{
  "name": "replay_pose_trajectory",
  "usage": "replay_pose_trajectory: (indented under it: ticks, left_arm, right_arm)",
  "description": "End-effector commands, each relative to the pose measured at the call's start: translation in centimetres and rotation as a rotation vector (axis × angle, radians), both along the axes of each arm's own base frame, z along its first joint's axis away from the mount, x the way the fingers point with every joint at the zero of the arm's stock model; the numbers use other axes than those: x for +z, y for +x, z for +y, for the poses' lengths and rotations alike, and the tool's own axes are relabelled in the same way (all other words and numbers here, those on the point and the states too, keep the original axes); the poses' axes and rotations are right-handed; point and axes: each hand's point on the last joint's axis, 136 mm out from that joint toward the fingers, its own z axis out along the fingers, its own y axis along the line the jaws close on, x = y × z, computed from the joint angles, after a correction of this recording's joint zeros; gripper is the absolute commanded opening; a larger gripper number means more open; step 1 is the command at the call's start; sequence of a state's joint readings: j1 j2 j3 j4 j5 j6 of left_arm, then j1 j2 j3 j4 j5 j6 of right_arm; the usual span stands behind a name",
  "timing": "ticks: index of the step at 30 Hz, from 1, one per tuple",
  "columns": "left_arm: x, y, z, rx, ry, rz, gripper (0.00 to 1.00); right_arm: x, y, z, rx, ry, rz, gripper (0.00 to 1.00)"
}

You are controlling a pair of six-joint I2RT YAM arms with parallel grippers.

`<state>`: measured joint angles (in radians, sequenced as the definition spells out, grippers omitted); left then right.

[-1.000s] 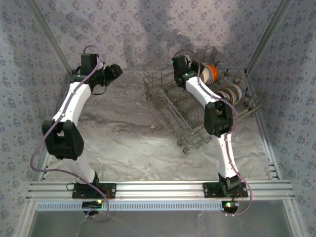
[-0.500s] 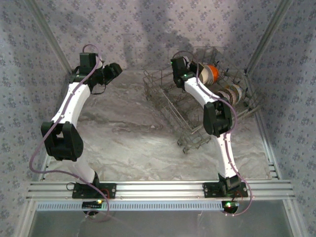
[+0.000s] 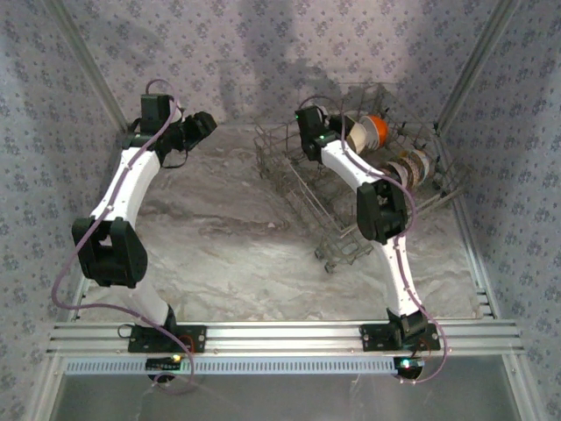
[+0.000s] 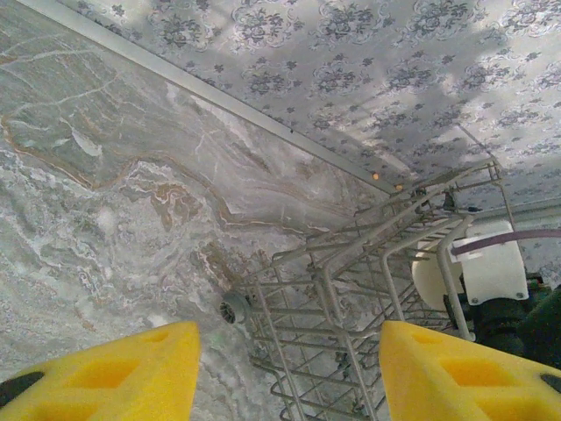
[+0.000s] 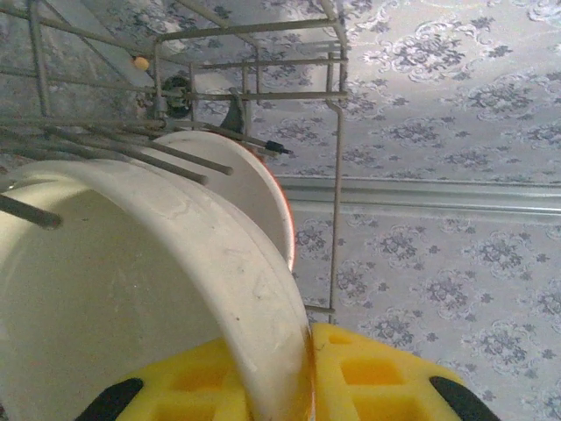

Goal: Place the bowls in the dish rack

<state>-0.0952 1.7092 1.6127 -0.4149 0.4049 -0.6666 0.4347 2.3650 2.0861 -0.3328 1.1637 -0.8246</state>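
right tool (image 5: 294,386) clamped on the rim of the white bowl (image 5: 131,289) on edge inside the dish rack (image 5: 337,132), left tool (image 4: 289,368) apart and empty; released unseated, it could topple onto the orange bowl (image 3: 377,129).

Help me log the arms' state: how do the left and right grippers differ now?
The left gripper hangs above the table, jaws apart and empty. The right gripper is inside the dish rack, jaws closed around a white bowl's rim. Both have yellow pads.
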Motion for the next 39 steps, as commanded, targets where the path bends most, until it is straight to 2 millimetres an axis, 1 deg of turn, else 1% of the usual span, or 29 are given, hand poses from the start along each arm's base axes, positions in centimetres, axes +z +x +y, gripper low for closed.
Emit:
replay_pose_trajectory:
  ticks: [1,9,11,13,15,21,26,27,29,34,37,39]
  left_arm:
    - [1.8,-0.4,0.1,-0.008,-0.02,-0.044,0.57]
    - [1.5,-0.4,0.0,-0.008,-0.024,-0.033,0.57]
    - [1.4,-0.5,-0.1,-0.01,-0.026,-0.03,0.57]
    - [1.4,-0.4,-0.1,-0.009,-0.03,-0.028,0.57]
    - [1.5,-0.4,-0.2,-0.011,-0.032,-0.03,0.57]
    - [1.4,-0.5,-0.5,-0.017,-0.033,-0.026,0.57]
    - [1.4,-0.6,-0.9,-0.026,-0.034,-0.019,0.57]
    - [1.3,-0.7,-1.0,-0.029,-0.035,-0.016,0.57]
    - [1.1,-0.8,-1.2,-0.032,-0.034,-0.007,0.57]
    - [1.1,-1.1,-2.0,-0.049,-0.032,0.001,0.57]
    - [1.2,-1.3,-2.6,-0.063,-0.023,0.004,0.57]
    - [1.3,-1.4,-2.9,-0.066,-0.02,0.006,0.57]
  right_arm:
    - [-0.5,0.2,0.5,0.004,0.017,0.007,0.2]
    - [-1.3,0.3,-0.1,-0.012,0.053,0.009,0.22]
    - [-1.5,0.3,-0.1,-0.014,0.062,0.008,0.24]
    - [-1.8,0.4,-0.3,-0.019,0.069,0.011,0.31]
    - [-2.0,0.3,-0.3,-0.021,0.077,0.015,0.34]
    - [-2.1,0.3,-0.9,-0.038,0.106,0.008,0.36]
    - [-1.7,0.2,-0.8,-0.036,0.151,0.003,0.48]
    - [-1.5,0.2,-0.8,-0.035,0.155,0.002,0.49]
    - [-1.6,0.1,-0.7,-0.027,0.171,0.008,0.55]
    - [-1.9,0.0,-0.4,-0.014,0.217,0.024,0.63]
    - [-2.1,-0.2,0.0,0.001,0.251,0.037,0.71]
    - [-2.4,-0.3,0.0,-0.001,0.262,0.041,0.72]
